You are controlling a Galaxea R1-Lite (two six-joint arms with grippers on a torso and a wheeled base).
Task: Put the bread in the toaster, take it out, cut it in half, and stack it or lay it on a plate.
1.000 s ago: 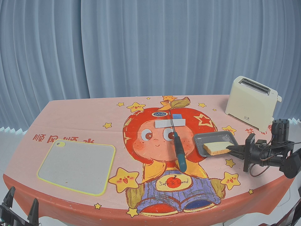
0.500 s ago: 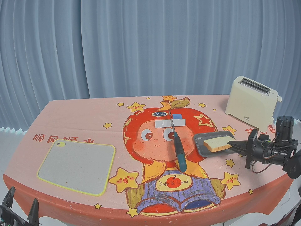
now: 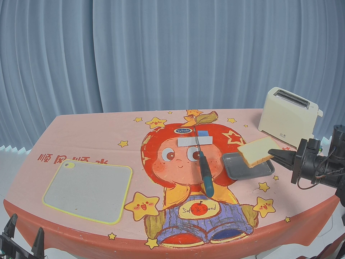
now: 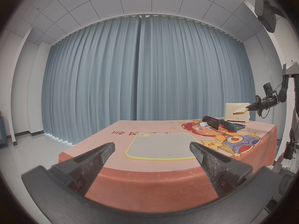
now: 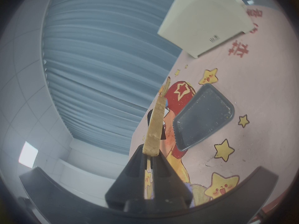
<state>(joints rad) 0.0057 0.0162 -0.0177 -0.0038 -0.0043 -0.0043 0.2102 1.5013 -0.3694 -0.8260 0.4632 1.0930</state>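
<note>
Bread slice (image 3: 257, 151) hangs pinched at one edge in the right claw (image 3: 276, 153), over the grey tray (image 3: 237, 168)'s two-o'clock corner — the toaster-loading step. Next, likely: carry it toward the toaster (image 3: 289, 117) at one o'clock, edge down over a slot. Left claw (image 4: 151, 148) gapes empty.

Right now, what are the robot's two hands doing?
Left gripper: open, holding nothing.
Right gripper: shut on the bread.
</note>
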